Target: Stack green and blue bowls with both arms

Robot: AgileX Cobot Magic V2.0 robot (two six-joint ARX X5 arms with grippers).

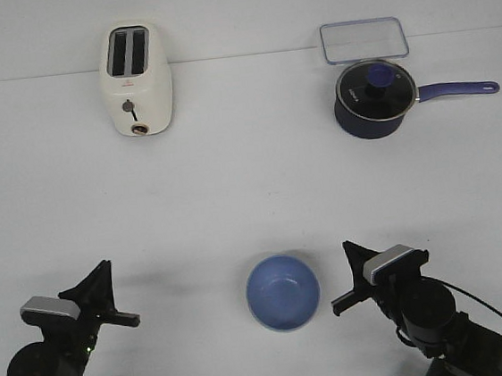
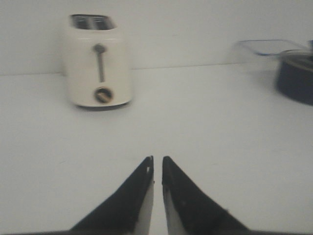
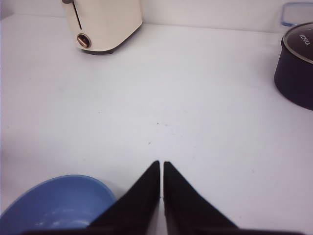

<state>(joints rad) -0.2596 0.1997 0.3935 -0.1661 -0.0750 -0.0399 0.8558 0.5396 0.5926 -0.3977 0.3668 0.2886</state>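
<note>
White worktop [image 1: 250,179] fills the front view, with a pale wall behind it. A cream toaster [image 1: 135,79] is seen at the upper left, and a dark blue saucepan [image 1: 375,99] with a clear lid-like tray [image 1: 364,40] behind it at the upper right. The blue bowl [image 1: 284,292] is set upright at the lower centre, empty and untouched. No green bowl is seen in any view, so it most likely lies hidden under the blue one. The left tool [image 1: 110,297] is held at the lower left, well apart from the bowl, with its tips pressed nearly together on nothing. The right tool [image 1: 346,277] is held just beside the bowl's right edge, its tips pressed together and empty. Stacking is judged most likely done: neither bowl is gripped, and the green one is most likely nested under the blue one.
</note>
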